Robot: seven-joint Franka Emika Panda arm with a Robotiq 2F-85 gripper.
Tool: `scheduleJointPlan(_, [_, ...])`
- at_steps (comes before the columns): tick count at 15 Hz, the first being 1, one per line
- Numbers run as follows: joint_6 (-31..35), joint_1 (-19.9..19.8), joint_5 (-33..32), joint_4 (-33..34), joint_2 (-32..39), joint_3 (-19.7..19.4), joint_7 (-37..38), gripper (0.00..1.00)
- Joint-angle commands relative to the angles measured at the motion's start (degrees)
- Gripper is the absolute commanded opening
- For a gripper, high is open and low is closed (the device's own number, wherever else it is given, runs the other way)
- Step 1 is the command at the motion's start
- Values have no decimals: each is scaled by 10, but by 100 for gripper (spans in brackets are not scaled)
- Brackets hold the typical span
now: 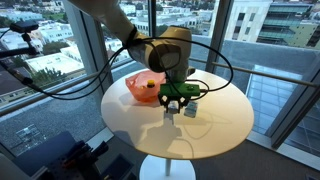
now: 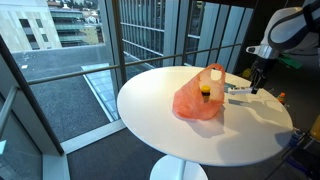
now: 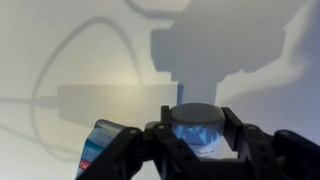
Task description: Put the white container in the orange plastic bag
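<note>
The white container [image 3: 195, 132] has a grey lid and a blue label. It sits between the fingers of my gripper [image 3: 196, 140] in the wrist view, and the fingers press against its sides. In an exterior view my gripper [image 1: 178, 104] hangs just over the round white table [image 1: 200, 135], right beside the orange plastic bag [image 1: 145, 86]. In an exterior view the orange bag [image 2: 198, 100] lies near the table's middle with its mouth up, and my gripper [image 2: 256, 86] is a short way to the right of it.
A flat blue and red packet [image 3: 96, 143] lies on the table beside my fingers. A small yellow item [image 2: 206, 90] shows inside the bag. Glass windows and railings surround the table. A black cable [image 1: 215, 62] loops from the arm over the tabletop.
</note>
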Motion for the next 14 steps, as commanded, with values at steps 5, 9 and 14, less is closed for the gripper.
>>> scheduleJointPlan(5, [-40,8,-11,-15,-44,-13,19,44])
scheduleJointPlan(9, [-55,12,-20,-12,-48,-17,27,45])
scheduleJointPlan(14, [-83,18,-39,-7,-47,-20,48,46])
